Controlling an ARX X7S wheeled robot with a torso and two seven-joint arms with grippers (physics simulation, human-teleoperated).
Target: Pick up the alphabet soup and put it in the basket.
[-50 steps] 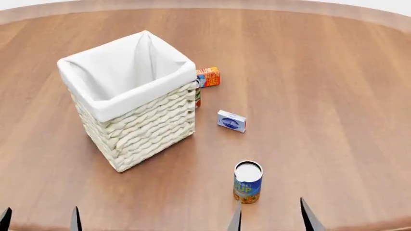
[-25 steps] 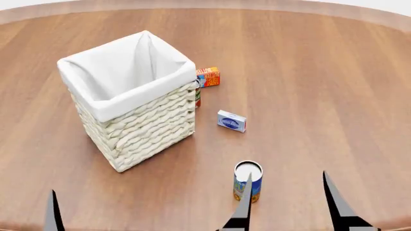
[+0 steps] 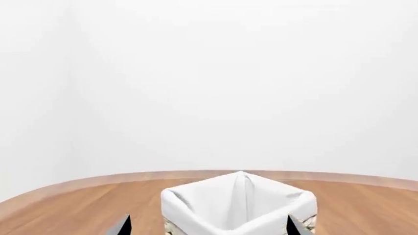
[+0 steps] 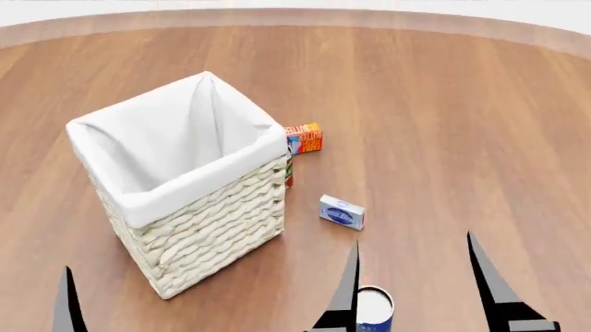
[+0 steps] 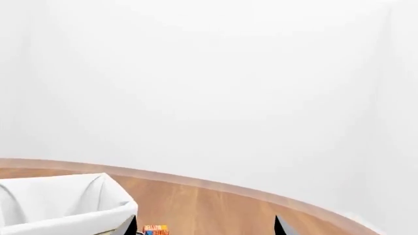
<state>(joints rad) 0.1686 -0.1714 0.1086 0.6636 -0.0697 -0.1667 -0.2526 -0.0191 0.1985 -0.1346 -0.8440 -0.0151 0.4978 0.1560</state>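
A tall square cream wicker basket [image 4: 189, 200] with a white cloth lining folded over its rim stands on the round brown wooden table [image 4: 443, 111], left of centre in the head view. The small cylindrical alphabet soup can [image 4: 374, 310], blue-labelled with a silvery-white flat top, stands upright at the near edge of the table, right of the basket and well apart from it; only its upper part shows. A small flat blue-and-white box [image 4: 342, 211] lies between the can and the basket's far right corner. An orange-red carton [image 4: 305, 138] sits just beside that corner, farther away.

The right gripper [image 4: 414, 280] hangs over the near edge with its two dark pointed fingers [image 4: 488, 280] spread wide and nothing between them; the left finger overlaps the can's left side in the head view, though contact cannot be judged. Of the left gripper [image 3: 207, 226] the head view shows one finger only; the left wrist view shows both tips spread apart, empty, framing the basket.
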